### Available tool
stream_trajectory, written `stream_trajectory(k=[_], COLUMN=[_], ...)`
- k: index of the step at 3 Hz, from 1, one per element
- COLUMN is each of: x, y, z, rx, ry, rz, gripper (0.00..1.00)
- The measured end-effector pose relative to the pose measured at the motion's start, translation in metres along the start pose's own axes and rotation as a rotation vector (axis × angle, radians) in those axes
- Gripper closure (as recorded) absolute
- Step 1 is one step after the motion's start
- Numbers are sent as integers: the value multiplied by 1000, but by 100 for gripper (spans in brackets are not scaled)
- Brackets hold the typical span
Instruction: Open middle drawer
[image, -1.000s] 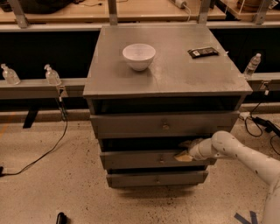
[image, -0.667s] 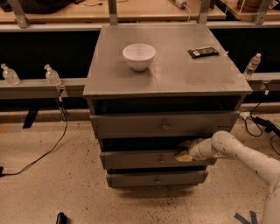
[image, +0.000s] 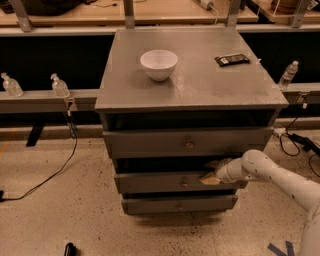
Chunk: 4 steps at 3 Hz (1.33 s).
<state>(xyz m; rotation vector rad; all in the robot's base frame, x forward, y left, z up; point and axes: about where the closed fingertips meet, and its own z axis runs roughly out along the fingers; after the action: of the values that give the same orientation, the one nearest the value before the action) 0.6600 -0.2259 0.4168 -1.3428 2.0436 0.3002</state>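
Floor, nearest: speckled floor (image: 60, 220) with a small black object (image: 70, 248) at the bottom edge and blue tape (image: 281, 248) at lower right.
Arm: one white arm (image: 280, 177) reaches in from the lower right, passing in front of the cabinet's right side.
Gripper: the gripper (image: 210, 175) sits at the top edge of the middle drawer, right of its knob. It is apart.
Task's thing: the middle drawer (image: 155, 183) is second of three in the grey cabinet (image: 107, 125), with a dark gap above its front. Its round knob (image: 184, 182) is free, just left of the gripper.
Drawers, counted: three. The bottom drawer (image: 150, 206) is lowest and the top drawer (image: 150, 144) highest.
In the way: only the arm crosses the middle drawer's right end.
Cabinet top: one white bowl (image: 159, 64) at left and one black packet (image: 231, 60) at right, well apart.
Ledge behind: three clear bottles, two at left (image: 11, 85) (image: 60, 86) and one at right (image: 289, 74).
Cables: a black cable (image: 55, 170) trails across the floor at left; more cables (image: 295, 140) lie at right.
Farthest: a wooden table (image: 170, 10).
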Motion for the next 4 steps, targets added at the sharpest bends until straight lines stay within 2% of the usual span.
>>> stream_trajectory(k=[1,2,3,4], x=[0,-4,-11,-16], y=[0,16,47,68], z=[0,-19,-61,-84], rx=[0,22,77,99], ry=[0,-19,-47,-41], rz=[0,22,77,103], gripper=[20,19,24,31])
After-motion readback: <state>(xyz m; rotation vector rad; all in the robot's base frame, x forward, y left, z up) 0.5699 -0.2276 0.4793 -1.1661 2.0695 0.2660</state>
